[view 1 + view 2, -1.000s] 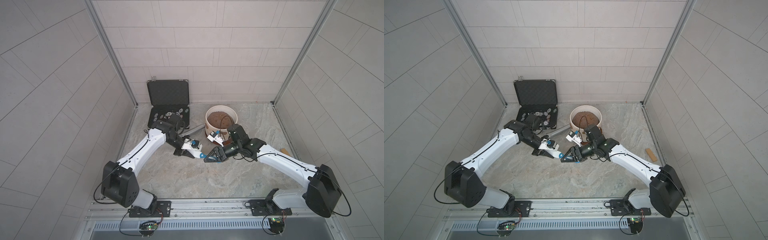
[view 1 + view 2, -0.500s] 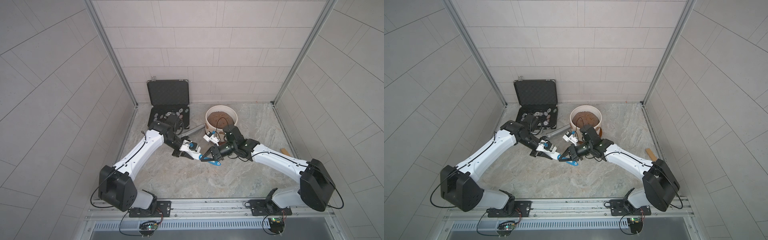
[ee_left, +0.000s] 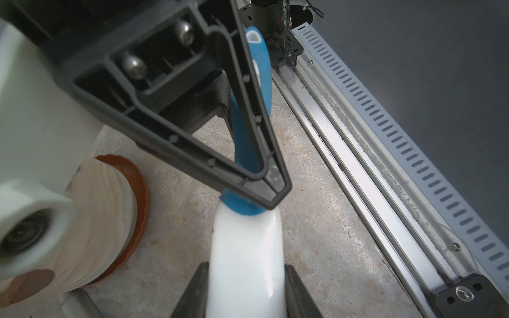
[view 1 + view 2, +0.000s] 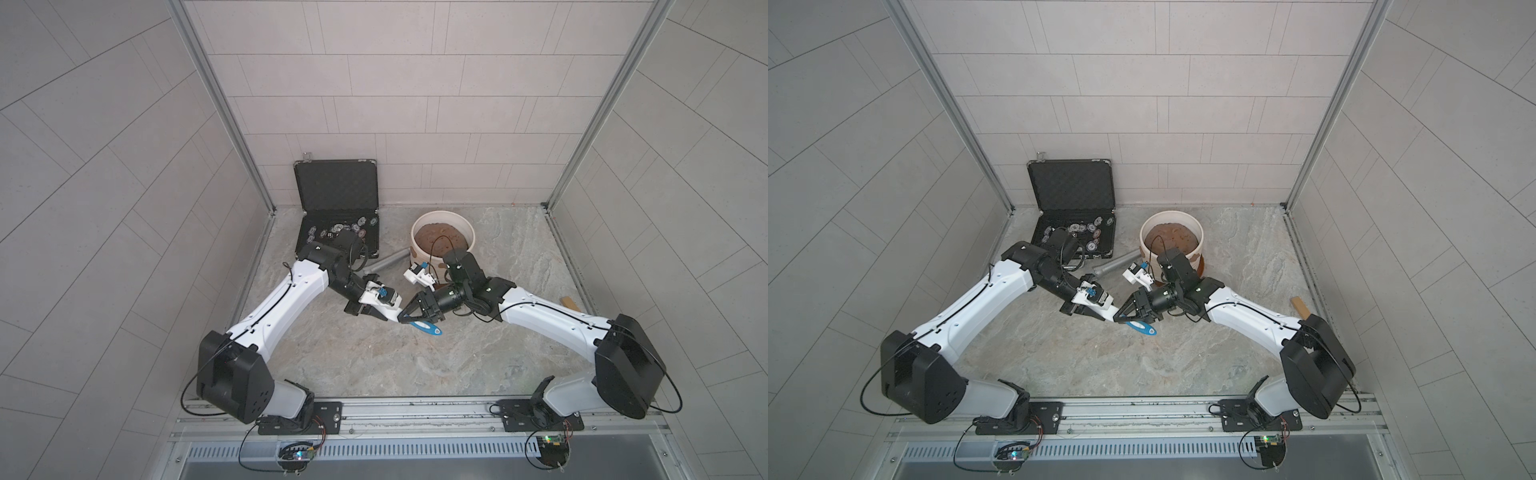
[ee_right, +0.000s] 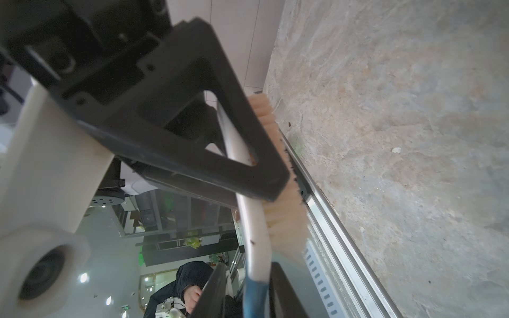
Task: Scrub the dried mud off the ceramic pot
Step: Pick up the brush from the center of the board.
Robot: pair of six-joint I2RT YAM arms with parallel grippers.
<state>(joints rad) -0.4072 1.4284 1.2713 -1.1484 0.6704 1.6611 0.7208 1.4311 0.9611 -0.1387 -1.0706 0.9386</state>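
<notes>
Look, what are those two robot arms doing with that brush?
Both arms meet at one scrubbing brush, so it looks like a handover. The left gripper is clamped on the brush's white end. The right gripper has its jaws around the blue handle, but I can't tell if it grips yet. Nothing is touching the ceramic pot behind them, and a patch of dried mud shows on its side.

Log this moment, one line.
brush handover | left pincer: shut on brush head | right pincer: around handle, grip unclear | ceramic pot: untouched, dried mud on wall
</notes>
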